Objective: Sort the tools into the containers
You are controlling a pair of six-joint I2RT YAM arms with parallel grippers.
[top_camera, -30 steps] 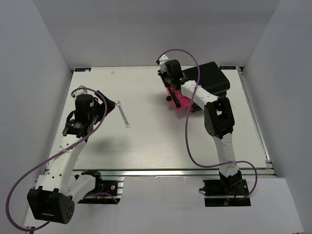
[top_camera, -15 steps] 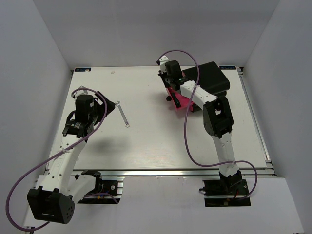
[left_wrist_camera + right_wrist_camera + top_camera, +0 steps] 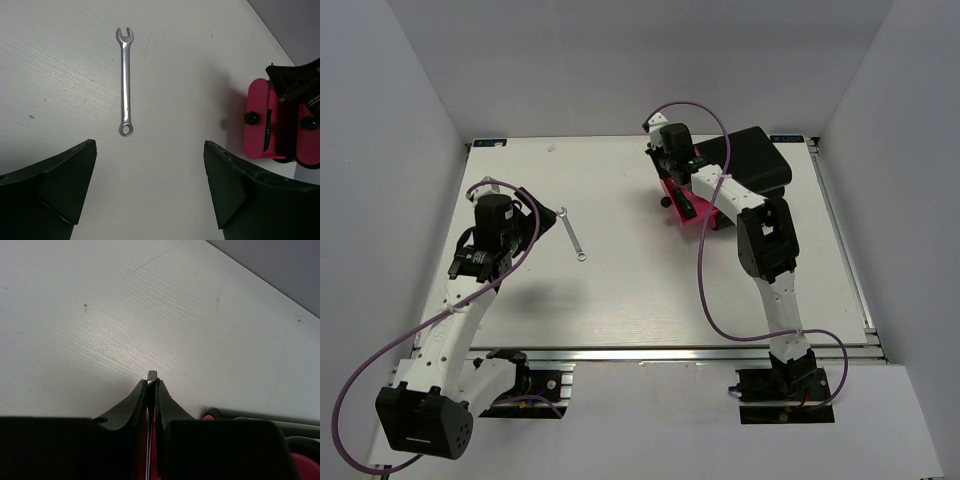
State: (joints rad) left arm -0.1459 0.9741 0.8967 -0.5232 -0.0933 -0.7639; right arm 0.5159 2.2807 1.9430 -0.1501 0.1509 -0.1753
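A slim silver wrench (image 3: 572,234) lies flat on the white table and shows in the left wrist view (image 3: 125,80). My left gripper (image 3: 542,214) is open and empty just left of it (image 3: 149,145). A pink-red drawer (image 3: 692,212) with a round black knob (image 3: 251,118) stands pulled out of the black cabinet (image 3: 756,163). A thin dark-handled tool (image 3: 268,131) lies in it. My right gripper (image 3: 673,176) hovers over the drawer's far end, shut on a thin metal screwdriver shaft (image 3: 152,374) whose flat tip pokes out between the fingers. The screwdriver's dark handle is in view.
A second pink drawer front with a black knob (image 3: 308,123) sits beside the open one. The right arm's purple cable (image 3: 705,270) loops over the table's middle. Grey walls close in the table on three sides.
My right gripper has shifted slightly over the pink drawer and has now shut on the shaft. The left arm and the wrench have not moved.
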